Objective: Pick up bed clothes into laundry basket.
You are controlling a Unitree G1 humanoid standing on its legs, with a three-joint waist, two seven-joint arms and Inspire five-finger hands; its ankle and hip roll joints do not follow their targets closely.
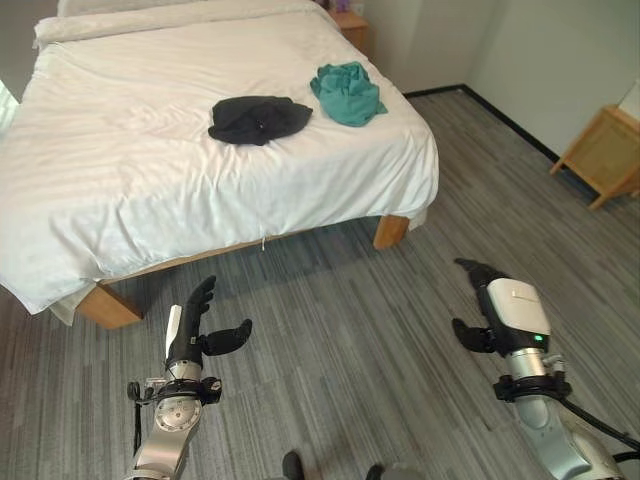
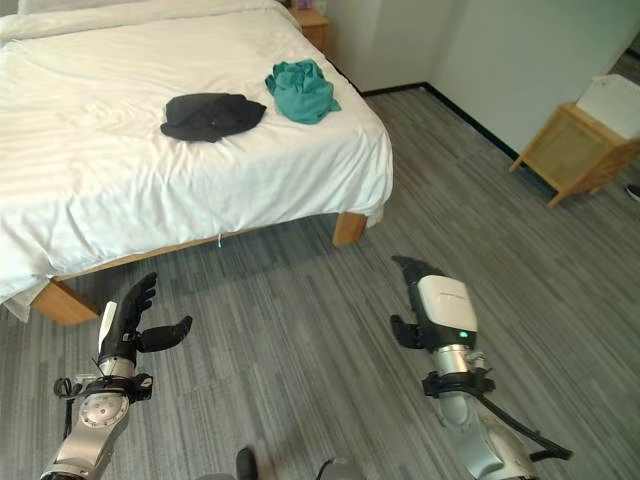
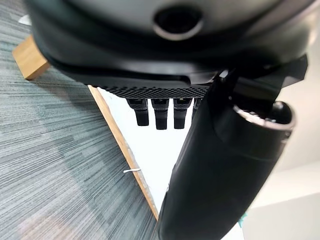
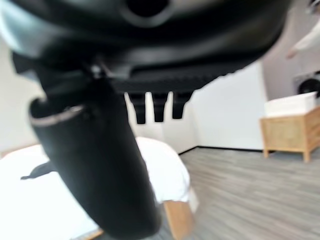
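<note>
A black garment (image 1: pixel 259 119) lies crumpled on the white bed (image 1: pixel 120 170), toward its right side. A teal garment (image 1: pixel 346 93) is bunched just beyond it, near the bed's right edge. Both hands hang over the grey floor in front of the bed, well short of the clothes. My left hand (image 1: pixel 193 332) is open, fingers straight and thumb spread, holding nothing. My right hand (image 1: pixel 493 310) is open too, its fingers straight and empty. The black garment also appears as a dark shape on the bed (image 4: pixel 165 170) in the right wrist view.
A wooden basket-like box (image 1: pixel 606 150) with a white top stands on the floor at the far right by the wall. A wooden nightstand (image 1: pixel 352 28) sits beyond the bed's far corner. The bed rests on wooden legs (image 1: pixel 391 230). Grey plank floor (image 1: pixel 350 330) stretches between me and the bed.
</note>
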